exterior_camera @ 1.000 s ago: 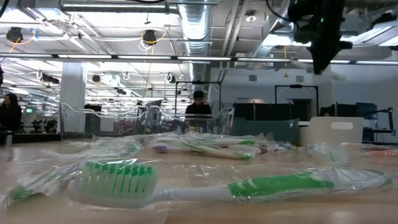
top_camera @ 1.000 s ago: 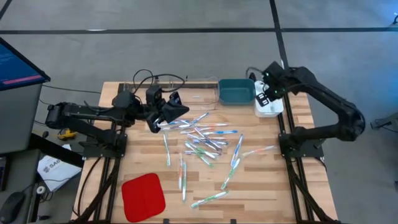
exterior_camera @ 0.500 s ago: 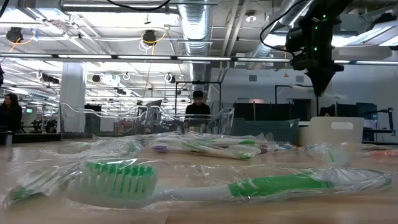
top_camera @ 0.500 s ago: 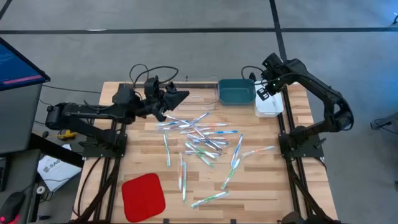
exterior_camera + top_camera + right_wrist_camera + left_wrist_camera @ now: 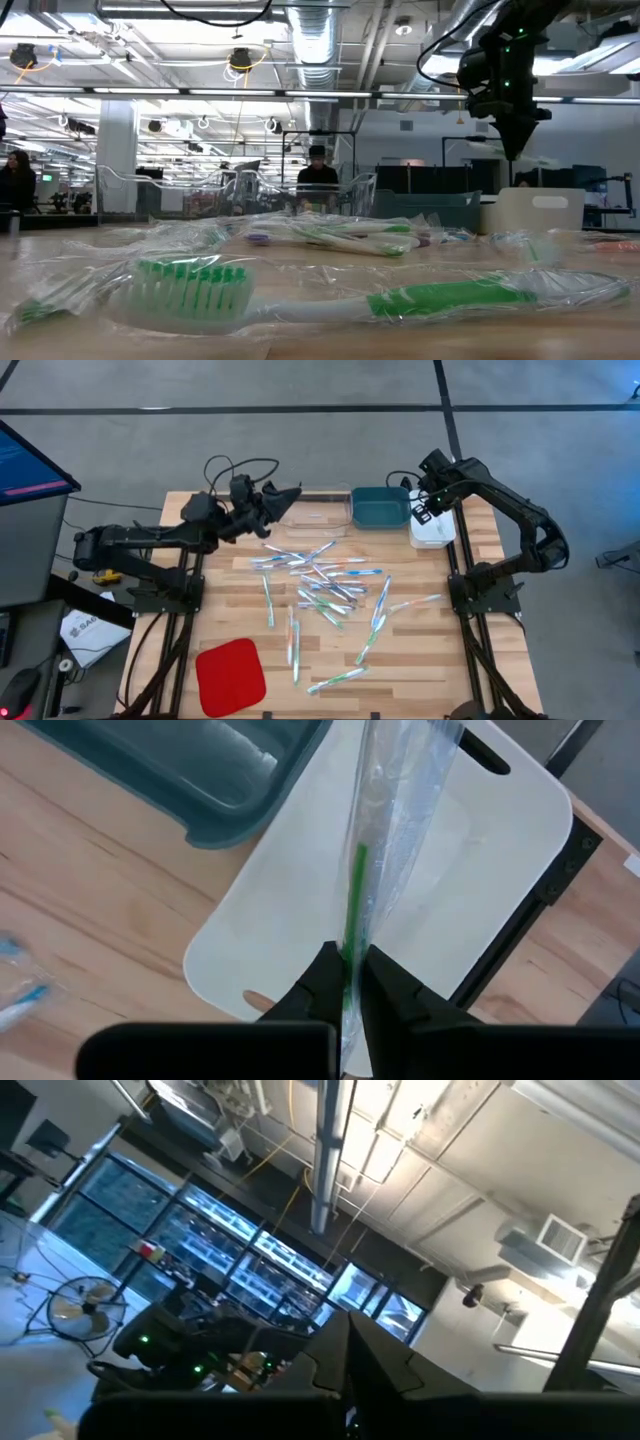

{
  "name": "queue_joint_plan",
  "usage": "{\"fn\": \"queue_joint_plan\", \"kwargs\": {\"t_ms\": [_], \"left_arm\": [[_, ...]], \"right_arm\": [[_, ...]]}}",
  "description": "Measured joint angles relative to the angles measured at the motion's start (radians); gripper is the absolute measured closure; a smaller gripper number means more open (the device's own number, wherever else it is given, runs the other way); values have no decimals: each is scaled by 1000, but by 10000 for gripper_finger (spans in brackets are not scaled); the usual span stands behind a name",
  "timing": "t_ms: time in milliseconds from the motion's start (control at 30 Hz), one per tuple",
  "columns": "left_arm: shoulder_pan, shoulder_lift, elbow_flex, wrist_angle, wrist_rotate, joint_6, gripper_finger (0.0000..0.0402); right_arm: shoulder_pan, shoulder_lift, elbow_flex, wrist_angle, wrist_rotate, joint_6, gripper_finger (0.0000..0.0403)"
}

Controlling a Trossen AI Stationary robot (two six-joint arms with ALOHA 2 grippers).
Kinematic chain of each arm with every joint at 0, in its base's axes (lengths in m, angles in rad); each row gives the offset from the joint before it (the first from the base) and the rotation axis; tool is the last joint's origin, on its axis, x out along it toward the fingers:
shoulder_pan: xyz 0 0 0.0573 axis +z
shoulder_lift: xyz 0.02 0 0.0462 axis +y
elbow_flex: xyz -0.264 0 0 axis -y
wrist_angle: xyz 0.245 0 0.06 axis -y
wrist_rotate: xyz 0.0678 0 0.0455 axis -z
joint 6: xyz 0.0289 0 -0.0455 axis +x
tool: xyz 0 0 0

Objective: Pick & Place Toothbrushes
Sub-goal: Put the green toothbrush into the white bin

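Several wrapped toothbrushes point(image 5: 322, 582) lie scattered on the wooden table's middle; one green one point(image 5: 320, 295) lies close to the low camera. My right gripper point(image 5: 425, 512) hangs over the white bin point(image 5: 436, 534) at the far right, shut on a green toothbrush point(image 5: 356, 880) in its clear wrapper. My left gripper point(image 5: 284, 495) is shut and tipped upward over the clear bin point(image 5: 318, 510) at the far edge. Nothing shows between its fingers point(image 5: 350, 1348). My right gripper pinches the wrapped toothbrush's green handle point(image 5: 350, 945) between its two fingers, which point down from above. The toothbrush lies crosswise at the fingertips, nearly level, clear of the table, over the white bin's floor point(image 5: 290, 920).
A teal bin point(image 5: 380, 508) stands between the clear bin and the white bin along the far edge. A flat red pad point(image 5: 230, 675) lies at the near left. Bare wood shows at the table's near right.
My left gripper has swung from the far-left end of the toothbrush pile toward the table's far edge, ending over the clear bin, and has tipped upward. My right gripper has sunk toward the white bin with its toothbrush, then held still.
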Motion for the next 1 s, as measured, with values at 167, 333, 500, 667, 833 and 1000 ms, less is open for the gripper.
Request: {"fn": "queue_joint_plan", "kwargs": {"t_ms": [167, 333, 500, 667, 833, 1000], "left_arm": [[8, 0, 0, -1, 6, 0, 400], [4, 0, 0, -5, 10, 0, 400], [-11, 0, 0, -8, 10, 0, 400], [-24, 0, 0, -8, 11, 0, 400], [-30, 0, 0, -8, 11, 0, 400], [-30, 0, 0, -8, 11, 0, 400]], "right_arm": [[2, 0, 0, -4, 0, 0, 393], [2, 0, 0, -8, 0, 0, 393], [2, 0, 0, -11, 0, 0, 393], [2, 0, 0, -11, 0, 0, 393], [2, 0, 0, -11, 0, 1, 393], [2, 0, 0, -11, 0, 23, 393]]}}
